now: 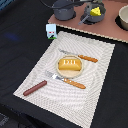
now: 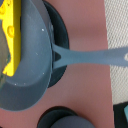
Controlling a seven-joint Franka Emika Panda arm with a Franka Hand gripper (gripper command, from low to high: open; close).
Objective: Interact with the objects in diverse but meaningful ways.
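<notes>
A small grey long-handled saucepan (image 2: pixel 30 65) fills the wrist view, its handle (image 2: pixel 92 56) lying over the pinkish stove board. A yellow cheese wedge (image 2: pixel 11 40) lies inside it. In the exterior view the saucepan (image 1: pixel 91 16) with the cheese (image 1: pixel 95 10) sits on the board at the back. The orange-brown bread loaf (image 1: pixel 69 65) rests on a small plate mid-placemat. The reddish-brown sausage (image 1: pixel 35 88) lies at the mat's near-left corner. The white milk carton (image 1: pixel 51 31) stands off the mat's far-left corner. No gripper fingers show in either view.
A larger grey pot (image 1: pixel 64 9) stands on the pinkish board (image 1: pixel 107 31) to the saucepan's left in the exterior view. A pale bowl (image 1: pixel 123 17) is at the far right. An orange-handled knife (image 1: pixel 80 56) and fork (image 1: pixel 67 81) flank the bread on the striped placemat (image 1: pixel 95 92).
</notes>
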